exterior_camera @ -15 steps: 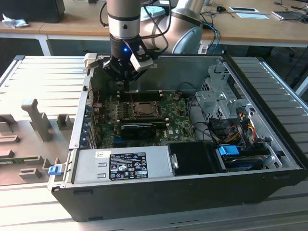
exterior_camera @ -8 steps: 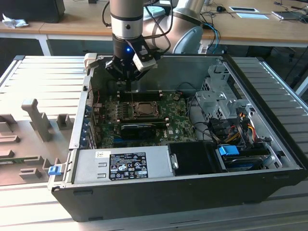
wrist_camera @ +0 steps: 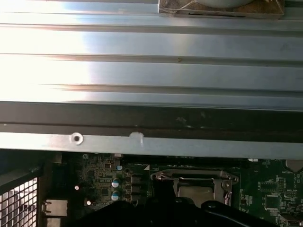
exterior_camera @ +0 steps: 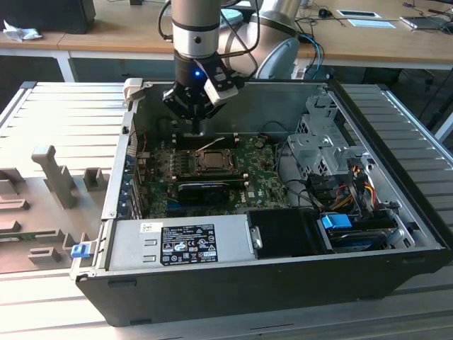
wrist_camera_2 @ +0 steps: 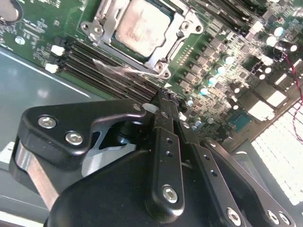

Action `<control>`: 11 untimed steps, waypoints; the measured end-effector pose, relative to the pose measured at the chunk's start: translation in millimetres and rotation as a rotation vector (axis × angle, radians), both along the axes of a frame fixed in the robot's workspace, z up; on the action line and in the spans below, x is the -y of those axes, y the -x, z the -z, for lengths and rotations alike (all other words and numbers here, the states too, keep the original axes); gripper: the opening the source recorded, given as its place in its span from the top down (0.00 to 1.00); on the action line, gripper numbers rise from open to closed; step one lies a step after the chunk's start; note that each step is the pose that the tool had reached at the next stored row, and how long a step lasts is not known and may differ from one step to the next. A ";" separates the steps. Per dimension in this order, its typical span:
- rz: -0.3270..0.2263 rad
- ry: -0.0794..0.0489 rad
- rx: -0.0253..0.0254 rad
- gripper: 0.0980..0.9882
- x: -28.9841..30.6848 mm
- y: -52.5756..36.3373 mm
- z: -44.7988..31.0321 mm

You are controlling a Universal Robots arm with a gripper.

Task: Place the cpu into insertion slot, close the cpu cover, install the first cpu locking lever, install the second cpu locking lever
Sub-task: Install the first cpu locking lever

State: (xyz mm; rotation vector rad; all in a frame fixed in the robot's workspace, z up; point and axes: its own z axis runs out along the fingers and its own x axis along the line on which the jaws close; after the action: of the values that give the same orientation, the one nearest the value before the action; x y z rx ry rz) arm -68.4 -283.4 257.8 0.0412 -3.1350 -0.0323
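Observation:
The cpu lies flat in the socket on the green motherboard. The silver cpu cover lies down around it, with the chip showing through its window. A thin wire locking lever stands out from the socket's edge toward my gripper. In the exterior view the socket sits mid-board and my gripper hangs just behind it, near the case's back wall. In the second wrist view the black fingers are pressed together, and the gripper has its tips over the memory slots beside the lever's end. The first wrist view shows the cover frame.
Black memory slots run beside the socket. A long black card lies in front of it. The power supply, drive cage and cables stand at the front and right. The case wall is close behind the gripper.

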 end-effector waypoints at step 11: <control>-0.003 -0.016 0.0211 0.99 0.0 -9.3 7.9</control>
State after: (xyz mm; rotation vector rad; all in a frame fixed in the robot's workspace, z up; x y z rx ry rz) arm -59.1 -283.4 249.8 0.0464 -3.1558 -0.0577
